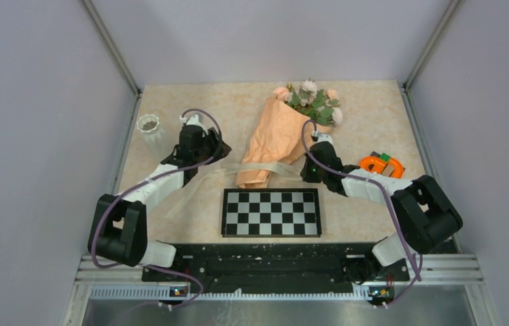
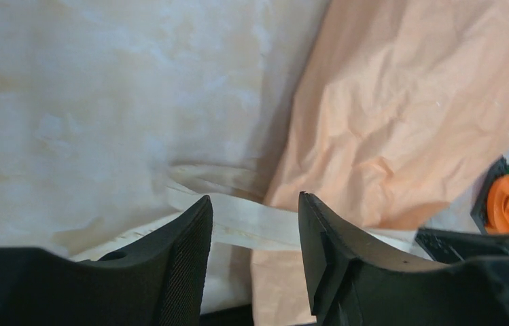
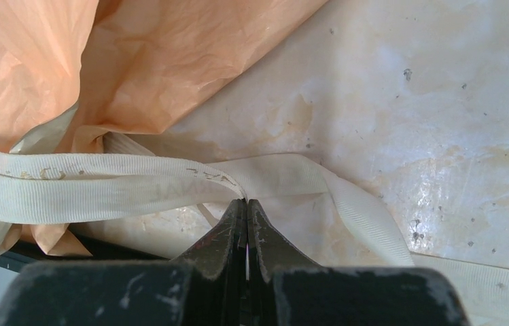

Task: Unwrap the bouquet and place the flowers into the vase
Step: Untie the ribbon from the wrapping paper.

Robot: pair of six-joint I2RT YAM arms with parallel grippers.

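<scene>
**Unwrapping barely begun: ribbon in the grip, paper on, vase waiting**

You are at the first stage of the job. The bouquet lies on its side on the table, a little above the middle of the overhead frame. Its blooms point to the upper right and its narrow end points down toward the checkerboard. The paper cone is still closed round the stems, so none of the flowers is free yet. The ribbon crosses the lower end of the cone and trails off in a long slack loop toward the lower left. These views do not show whether its knot is fully undone.

Your right gripper has its jaws pressed together, with a fold of ribbon pinched at the tips, just beside the cone's right edge. Your left gripper stands with its jaws apart at the cone's left side. The ribbon runs across the gap beyond the fingertips, and nothing is clamped there.

The vase stands upright in the upper left, well apart from the bouquet, with no stem in it.

By my reading, nearly everything is left: clear the ribbon off the cone, open the paper, lift the stems out and stand them in the vase.
</scene>
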